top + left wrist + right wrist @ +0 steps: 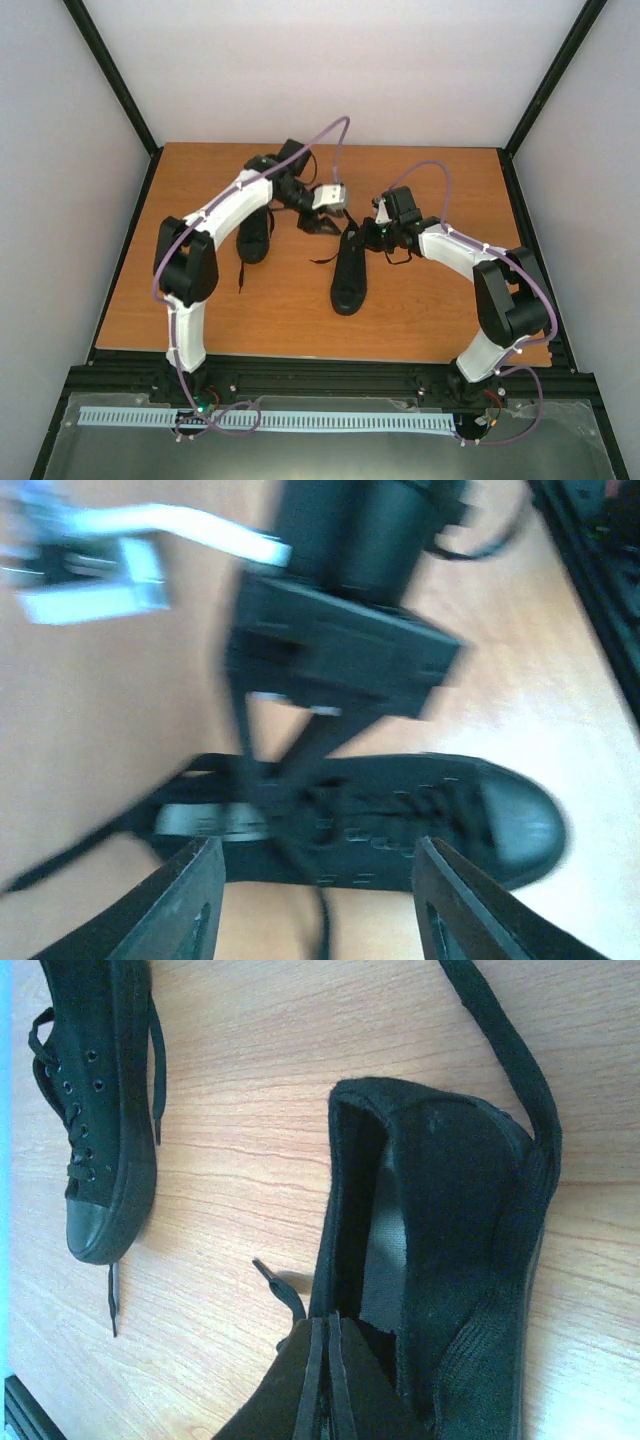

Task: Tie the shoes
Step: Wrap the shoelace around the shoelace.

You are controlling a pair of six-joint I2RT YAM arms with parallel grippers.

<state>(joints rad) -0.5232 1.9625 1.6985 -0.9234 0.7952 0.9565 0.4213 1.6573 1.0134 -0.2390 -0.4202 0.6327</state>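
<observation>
Two black shoes lie on the wooden table: one at the left (253, 238), one in the middle (349, 275). My left gripper (322, 222) hovers just beyond the middle shoe's heel end. In the blurred left wrist view it is open (318, 848), with that shoe (400, 820) lying crosswise under the gap and nothing between its fingers (195, 900). My right gripper (382, 232) sits at the same shoe's collar. Its tips (328, 1325) are shut against the collar edge of the shoe (450, 1240), and a lace tail (278, 1285) sticks out beside them. The other shoe (100, 1110) lies apart.
A long loose lace (500, 1040) trails from the middle shoe's heel across the table. Black frame posts and rails (130, 260) border the table, with white walls behind. Purple cables (335, 135) loop over both arms. A white slotted strip (260, 420) runs along the front.
</observation>
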